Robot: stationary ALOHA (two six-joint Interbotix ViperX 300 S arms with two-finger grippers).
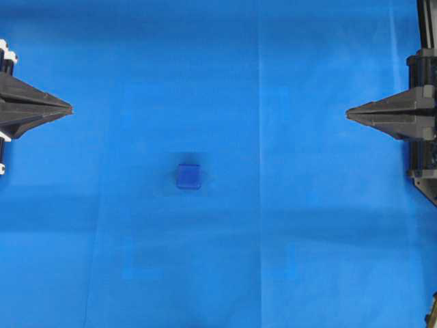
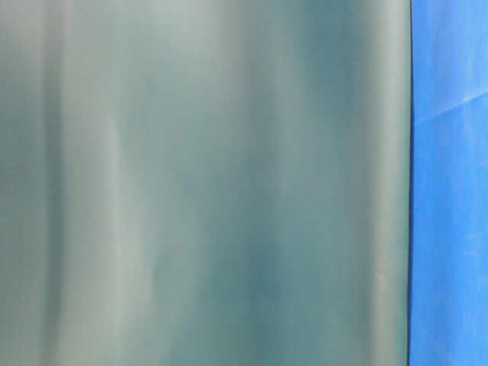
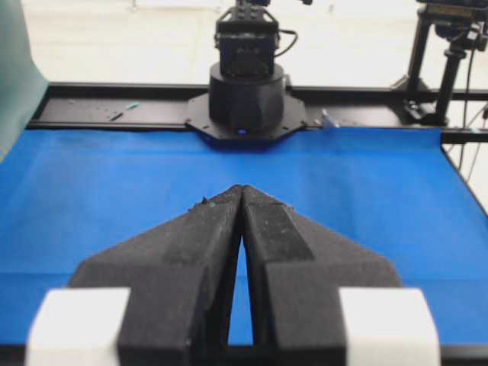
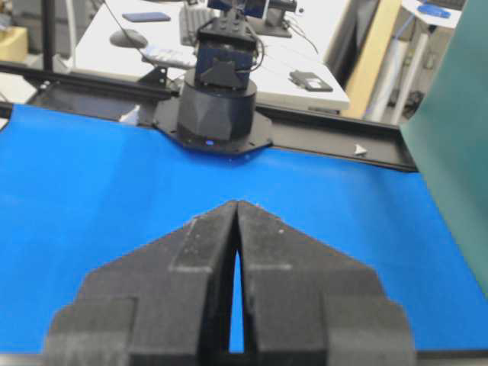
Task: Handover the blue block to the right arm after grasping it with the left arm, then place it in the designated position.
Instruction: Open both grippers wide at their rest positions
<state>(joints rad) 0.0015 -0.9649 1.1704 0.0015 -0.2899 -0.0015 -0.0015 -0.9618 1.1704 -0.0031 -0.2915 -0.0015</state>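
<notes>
Blue block [image 1: 188,176] squarish, no long axis, left gripper [image 1: 68,108] closed empty, right gripper [image 1: 349,114] likewise.

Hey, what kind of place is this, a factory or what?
Probably a robotics lab: a blue sheet on a test bench, an office desk with keyboard behind, and a tripod stand.

The left arm's tool [image 1: 68,108] sits at the tabletop's left edge, its pointed fingers pressed together and aimed toward the middle. The right arm's tool [image 1: 349,113] mirrors it at the right edge, fingertips likewise closed and empty. Both hang level, facing each other, well apart.
</notes>
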